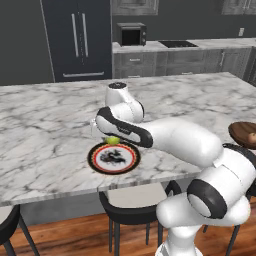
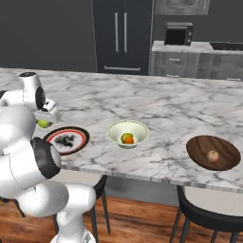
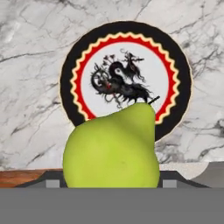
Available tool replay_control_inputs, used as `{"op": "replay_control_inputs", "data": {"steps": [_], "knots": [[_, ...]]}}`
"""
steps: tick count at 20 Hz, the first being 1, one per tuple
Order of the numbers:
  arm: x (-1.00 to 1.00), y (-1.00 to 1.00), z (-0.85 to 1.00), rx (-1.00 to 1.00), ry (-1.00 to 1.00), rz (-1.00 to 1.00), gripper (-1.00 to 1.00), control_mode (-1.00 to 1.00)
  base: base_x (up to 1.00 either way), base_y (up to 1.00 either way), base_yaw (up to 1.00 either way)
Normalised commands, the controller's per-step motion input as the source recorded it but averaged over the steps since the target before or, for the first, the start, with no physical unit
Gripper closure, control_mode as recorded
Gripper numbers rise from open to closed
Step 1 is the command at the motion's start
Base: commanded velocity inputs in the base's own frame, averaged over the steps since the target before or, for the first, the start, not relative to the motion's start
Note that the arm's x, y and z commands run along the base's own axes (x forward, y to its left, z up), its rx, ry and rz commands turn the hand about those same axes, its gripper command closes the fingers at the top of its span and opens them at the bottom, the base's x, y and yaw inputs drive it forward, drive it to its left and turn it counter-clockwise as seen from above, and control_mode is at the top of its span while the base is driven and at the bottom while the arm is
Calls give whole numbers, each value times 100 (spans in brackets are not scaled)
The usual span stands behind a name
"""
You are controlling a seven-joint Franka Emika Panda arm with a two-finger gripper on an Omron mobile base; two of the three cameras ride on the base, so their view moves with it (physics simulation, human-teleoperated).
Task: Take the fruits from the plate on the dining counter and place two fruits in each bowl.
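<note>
Dark fridge (image 1: pixel 77 37), microwave (image 1: pixel 131 34), 3 black stools (image 1: pixel 125 212) beneath.

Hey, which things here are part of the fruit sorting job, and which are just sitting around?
Part of the job:
- green fruit, held in the gripper above the plate
- cream bowl with two fruits
- wooden bowl with one tan fruit
- marble counter

Just there:
- microwave
- fridge
- stools
</note>
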Motion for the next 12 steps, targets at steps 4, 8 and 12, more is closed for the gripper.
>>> {"op": "replay_control_inputs", "data": {"steps": [4,8,12], "knots": [[-74,-58,-2,3,0,41,100,-100,0,0,0],[-54,-58,14,7,-1,30,100,-100,0,0,0],[-8,-56,35,0,6,4,100,-100,0,0,0]]}}
